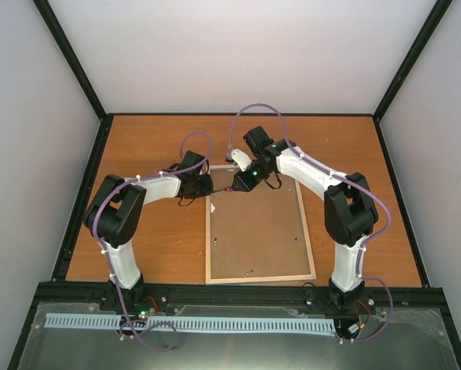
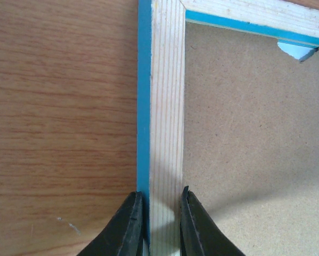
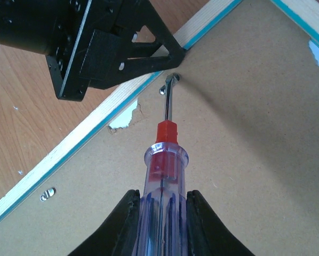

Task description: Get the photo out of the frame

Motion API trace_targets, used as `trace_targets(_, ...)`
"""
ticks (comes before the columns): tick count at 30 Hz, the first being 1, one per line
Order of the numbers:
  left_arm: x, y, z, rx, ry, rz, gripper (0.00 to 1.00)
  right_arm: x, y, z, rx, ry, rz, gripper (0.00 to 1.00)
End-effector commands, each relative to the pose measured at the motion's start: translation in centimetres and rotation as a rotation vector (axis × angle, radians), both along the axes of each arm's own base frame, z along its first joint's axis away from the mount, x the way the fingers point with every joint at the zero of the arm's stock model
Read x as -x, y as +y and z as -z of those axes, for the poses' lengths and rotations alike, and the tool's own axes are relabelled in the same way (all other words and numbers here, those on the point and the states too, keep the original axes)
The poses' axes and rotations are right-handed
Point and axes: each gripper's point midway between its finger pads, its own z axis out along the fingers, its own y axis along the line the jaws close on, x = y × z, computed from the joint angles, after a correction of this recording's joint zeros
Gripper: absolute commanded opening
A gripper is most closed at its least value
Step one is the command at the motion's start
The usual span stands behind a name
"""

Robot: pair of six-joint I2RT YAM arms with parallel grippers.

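Observation:
The frame point(image 1: 257, 227) lies face down on the table, pale wood edge and brown backing board point(image 2: 255, 149) up. The photo is hidden under the board. My left gripper point(image 2: 162, 213) is shut on the frame's wooden rail point(image 2: 167, 106) near its far left corner, one finger on each side. My right gripper point(image 3: 162, 213) is shut on a clear-handled screwdriver point(image 3: 162, 176) with a red collar. Its tip rests at a small metal tab point(image 3: 173, 80) on the board beside the rail, just below the left gripper's black fingers point(image 3: 133, 53).
Another metal tab point(image 3: 47, 194) sits along the same rail, and the board has torn notches point(image 3: 122, 117) at its edge. In the top view both arms meet at the frame's far left corner point(image 1: 215, 185). Black rails border the wooden table point(image 1: 153, 247).

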Motion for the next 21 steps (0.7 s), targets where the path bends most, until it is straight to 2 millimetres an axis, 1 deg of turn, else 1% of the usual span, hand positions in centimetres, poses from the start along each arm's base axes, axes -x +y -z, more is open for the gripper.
trace_targets(1, -0.1, -1.4, -1.9, 0.085, -0.018, 0.011, 0.01, 1.2, -2.7, 0.1, 0.126, 0.014, 0.032, 0.03)
trace_targets(2, -0.1, -1.3, -2.0, 0.083, -0.020, 0.009, 0.01, 1.5, -3.3, 0.0, 0.135, 0.016, 0.033, 0.03)
trace_targets(5, -0.1, -1.2, -2.0, 0.079, -0.022, 0.008, 0.01, 2.3, -4.6, -1.2, 0.128, 0.001, 0.039, 0.03)
trace_targets(8, -0.2, -1.1, -2.0, 0.074, -0.025, 0.008, 0.01, 2.8, -5.5, -3.0, 0.104, -0.019, 0.051, 0.03)
trace_targets(11, -0.7, -1.1, -2.6, 0.063, -0.037, 0.013, 0.01, 2.5, -6.4, -4.9, 0.075, -0.051, 0.078, 0.03)
trace_targets(13, -1.5, -0.9, -3.4, 0.049, -0.060, 0.015, 0.03, 2.2, -7.4, -6.0, 0.062, -0.077, 0.102, 0.03)
trace_targets(14, -1.9, -0.9, -4.0, 0.041, -0.075, 0.018, 0.06, 2.0, -8.1, -6.4, 0.056, -0.088, 0.118, 0.03)
trace_targets(15, -2.4, -1.0, -4.8, 0.036, -0.093, 0.026, 0.11, 2.0, -8.8, -6.7, 0.051, -0.097, 0.132, 0.03)
trace_targets(17, -3.3, -1.4, -6.9, 0.038, -0.144, 0.052, 0.28, 1.9, -10.5, -7.1, 0.041, -0.110, 0.168, 0.03)
trace_targets(18, -3.5, -1.6, -7.9, 0.044, -0.173, 0.070, 0.33, 2.0, -11.3, -7.3, 0.036, -0.120, 0.186, 0.03)
trace_targets(20, -3.5, -2.8, -10.4, 0.062, -0.247, 0.144, 0.38, 2.2, -13.0, -7.5, 0.028, -0.133, 0.219, 0.03)
trace_targets(21, -3.3, -3.3, -12.0, 0.052, -0.297, 0.186, 0.40, 2.3, -14.0, -7.6, 0.026, -0.143, 0.237, 0.03)
